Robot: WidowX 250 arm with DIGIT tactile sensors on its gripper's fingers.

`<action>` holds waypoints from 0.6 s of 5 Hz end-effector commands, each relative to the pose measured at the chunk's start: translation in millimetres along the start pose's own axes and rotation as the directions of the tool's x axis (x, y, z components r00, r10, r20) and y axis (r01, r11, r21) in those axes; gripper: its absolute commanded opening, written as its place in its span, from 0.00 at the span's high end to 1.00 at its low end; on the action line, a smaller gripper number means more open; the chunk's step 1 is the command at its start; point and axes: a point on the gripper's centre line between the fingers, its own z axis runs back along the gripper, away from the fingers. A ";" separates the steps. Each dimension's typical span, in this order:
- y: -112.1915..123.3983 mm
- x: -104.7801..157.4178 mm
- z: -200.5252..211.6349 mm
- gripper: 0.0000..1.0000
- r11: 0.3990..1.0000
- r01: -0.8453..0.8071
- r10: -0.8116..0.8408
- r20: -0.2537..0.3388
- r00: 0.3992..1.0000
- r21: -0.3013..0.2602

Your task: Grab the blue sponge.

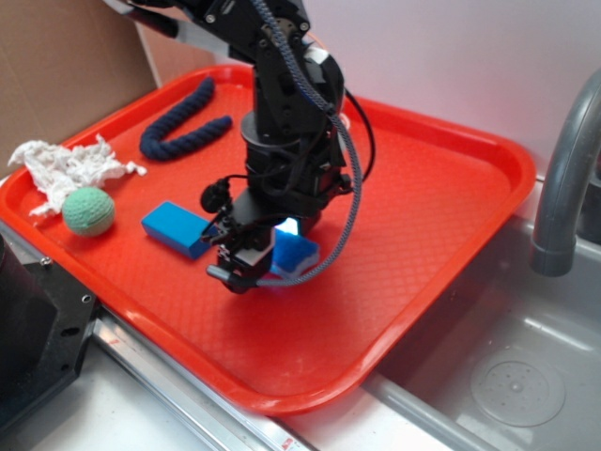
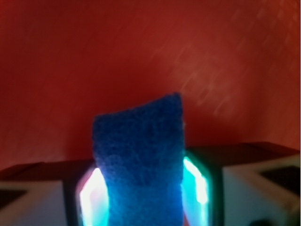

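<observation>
1. Gripper (image 2: 143, 197): in the wrist view, a glowing pad (image 2: 94, 197) is seen on either side of the blue sponge (image 2: 138, 165). The fingers are closed against the long sides of the sponge, so the sponge is clamped between them.
2. Blue sponge, wrist view: a rough, fuzzy deep-blue top is shown, extending away from the fingers over the red tray (image 2: 70, 70). The view is blurred, and it cannot be told whether the sponge is lifted or resting on the tray.
3. Gripper (image 1: 252, 268), exterior view: it is pointed down over the middle of the tray (image 1: 423, 216), with the sponge (image 1: 293, 254) partly hidden beneath it. A paler lower layer is visible at the sponge's exposed end.
4. Blue block (image 1: 176, 228): a smooth, sharp-edged rectangular piece is laid on the tray, just beside the gripper on the side facing the green ball.
5. Green ball (image 1: 89, 210): it is set near the tray's left rim, touching the white cloth (image 1: 66, 169).
6. Dark blue rope (image 1: 183, 122): a curved length is laid at the far part of the tray, to the left of the arm (image 1: 282, 103).
7. Sink (image 1: 526, 366) and faucet (image 1: 563, 178): both are seen beyond the tray's right rim.
</observation>
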 end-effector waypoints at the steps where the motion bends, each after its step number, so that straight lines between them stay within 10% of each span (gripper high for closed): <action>1: -25.0 -70.3 96.1 1.00 0.890 -0.456 0.456 0.064 0.888 -0.011; 3: -49.9 -120.1 161.8 1.00 0.571 -0.810 0.815 0.216 0.538 -0.133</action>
